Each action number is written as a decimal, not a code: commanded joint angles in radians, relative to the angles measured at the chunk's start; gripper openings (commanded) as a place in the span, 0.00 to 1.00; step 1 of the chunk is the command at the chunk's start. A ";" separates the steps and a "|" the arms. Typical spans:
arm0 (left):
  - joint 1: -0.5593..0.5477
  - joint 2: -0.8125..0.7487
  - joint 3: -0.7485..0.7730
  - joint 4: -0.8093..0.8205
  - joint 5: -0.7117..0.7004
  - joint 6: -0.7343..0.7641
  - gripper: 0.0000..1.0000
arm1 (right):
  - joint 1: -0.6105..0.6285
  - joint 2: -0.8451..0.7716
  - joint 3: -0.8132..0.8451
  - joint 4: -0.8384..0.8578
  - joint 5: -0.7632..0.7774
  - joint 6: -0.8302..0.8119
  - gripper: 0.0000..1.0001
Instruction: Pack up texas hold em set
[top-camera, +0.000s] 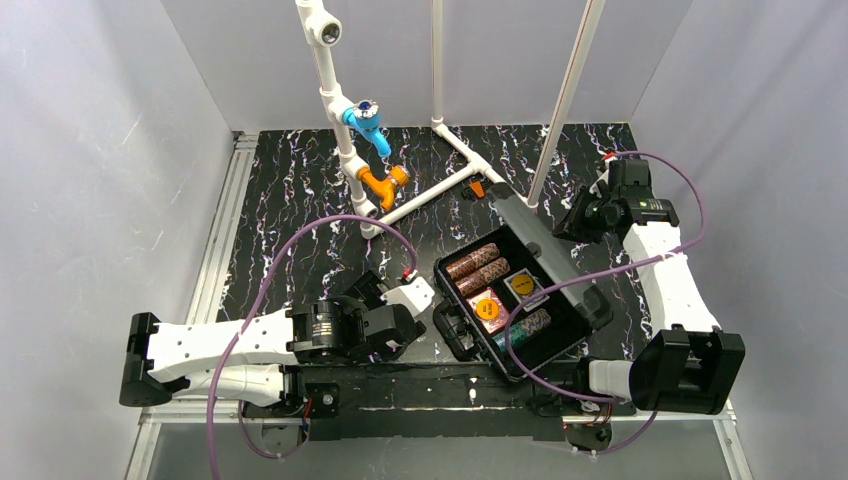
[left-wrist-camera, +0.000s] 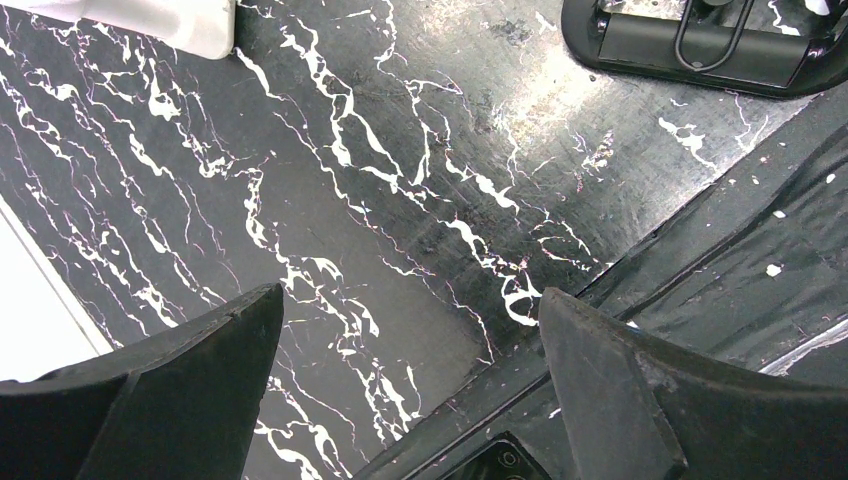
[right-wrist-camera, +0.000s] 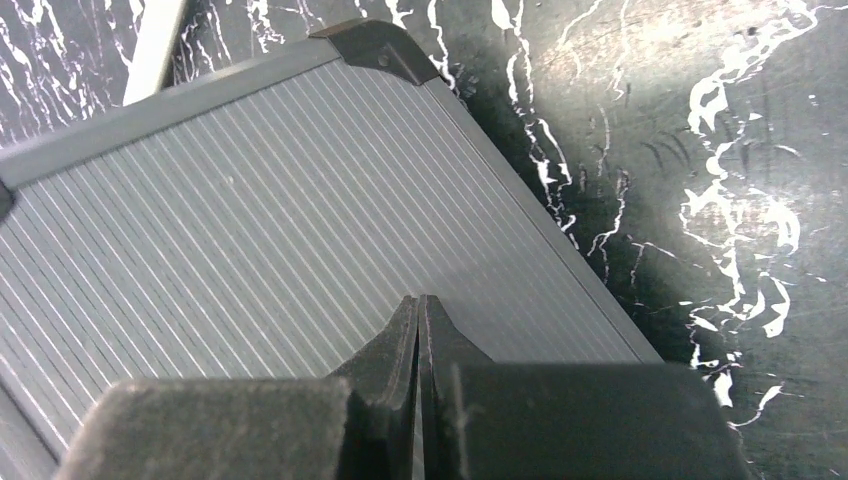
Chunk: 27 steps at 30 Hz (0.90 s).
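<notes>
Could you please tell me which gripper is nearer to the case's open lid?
Right. The right gripper's shut fingers are at the lid's ribbed outer face. The left gripper hangs open over the table by the case's handle side, away from the lid.

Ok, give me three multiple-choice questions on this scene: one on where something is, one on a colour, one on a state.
1. Where is the right gripper?
A tucked back at its own base
B at the lid's outer face
C raised high in the air
2. The lid's outer face is:
A red
B yellow
C grey
3. The left gripper is:
A open
B shut, empty
C shut on something
Answers: B, its shut tips sit right at the ribbed panel; C, the ribs show grey in the right wrist view; A, its fingers stand wide apart over the table.
</notes>
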 joint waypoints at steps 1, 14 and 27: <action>-0.005 -0.001 -0.001 -0.020 -0.034 -0.011 0.99 | 0.019 -0.039 -0.008 -0.004 -0.024 0.020 0.07; -0.004 0.005 -0.001 -0.020 -0.030 -0.011 0.99 | 0.121 -0.100 -0.073 0.012 -0.051 0.065 0.11; -0.005 0.015 -0.004 -0.020 -0.037 -0.015 0.99 | 0.143 -0.143 -0.043 0.011 -0.115 0.056 0.52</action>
